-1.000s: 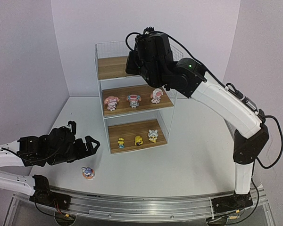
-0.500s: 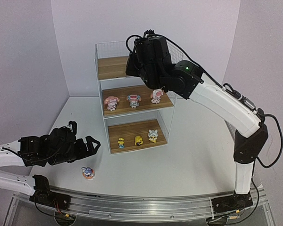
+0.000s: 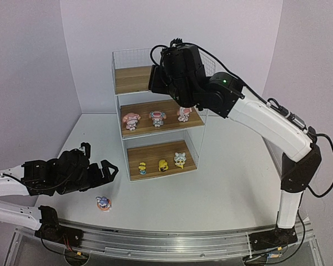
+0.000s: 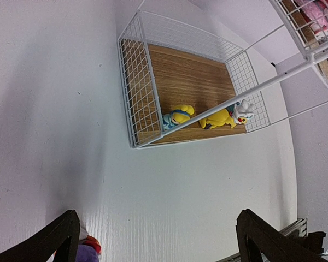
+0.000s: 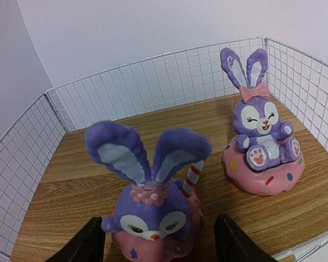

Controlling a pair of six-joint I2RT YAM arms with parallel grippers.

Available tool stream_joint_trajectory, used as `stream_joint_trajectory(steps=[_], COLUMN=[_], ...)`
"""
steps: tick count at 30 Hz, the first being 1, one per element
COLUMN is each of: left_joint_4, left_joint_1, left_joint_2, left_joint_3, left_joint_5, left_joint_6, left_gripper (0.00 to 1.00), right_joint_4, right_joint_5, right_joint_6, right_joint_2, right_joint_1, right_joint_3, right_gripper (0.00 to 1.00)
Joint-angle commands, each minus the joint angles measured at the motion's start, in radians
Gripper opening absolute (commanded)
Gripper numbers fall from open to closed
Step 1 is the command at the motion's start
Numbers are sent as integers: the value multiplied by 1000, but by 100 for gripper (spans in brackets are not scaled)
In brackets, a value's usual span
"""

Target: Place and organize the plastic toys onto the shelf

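Fingers of the right claw [image 5: 159, 237] are standing apart, straddling a purple bunny [image 5: 153, 210] on the top tier of the shelf [image 5: 71, 180]; a second bunny [image 5: 262, 147] is sitting at two o'clock. Retreating crookedly is probably risking clipped ears and a topple. Left claw [image 4: 158, 240] is hanging open over the tabletop [image 4: 54, 109], last bunny [image 4: 83, 254] at seven o'clock.

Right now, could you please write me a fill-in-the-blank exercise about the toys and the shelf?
1. The middle board of the shelf holds ___ pink-and-white toys.
2. In the right wrist view, ___ purple bunnies stand on the top board.
3. One toy lies on the ___, near the left claw.
Missing words: three, two, table.
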State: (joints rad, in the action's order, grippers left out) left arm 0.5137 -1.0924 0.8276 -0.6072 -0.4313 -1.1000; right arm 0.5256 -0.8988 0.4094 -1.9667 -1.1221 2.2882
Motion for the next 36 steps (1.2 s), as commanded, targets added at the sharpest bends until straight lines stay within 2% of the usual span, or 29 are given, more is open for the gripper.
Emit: stream_joint_trajectory(steps=[1,3,5,16,21,29,36], left_joint_4=[16,46,82,306,306,271,258], left_joint_1=[-3,-3,-2,-3,-3,-3,-3], left_joint_2=[0,-3,-6,68,74,49,32], left_joint_3=[-56,-72,-93,-136,-114,-92,-68], left_joint_5=[-18,-21,-23,41,56,67,78], left_joint_6=[12,12,8,-110,-130,-130,-136], left_gripper=[100,100,100,100,100,100,100], right_joint_4=[-2,-2,-2,-1,-1,-2,-4], right_joint_5=[47,73,114,368,345,335,244], right_joint_6=[-6,-6,4,-28,-39,-84,-113], right_joint_2=[116,152,198,382,361,235,167], right_joint_1=[0,-1,-2,-1,-1,-1,3], right_joint_3=[-40,-71,-110,-263,-264,-145,-84], right_gripper=[70,80,85,91,94,95,96])
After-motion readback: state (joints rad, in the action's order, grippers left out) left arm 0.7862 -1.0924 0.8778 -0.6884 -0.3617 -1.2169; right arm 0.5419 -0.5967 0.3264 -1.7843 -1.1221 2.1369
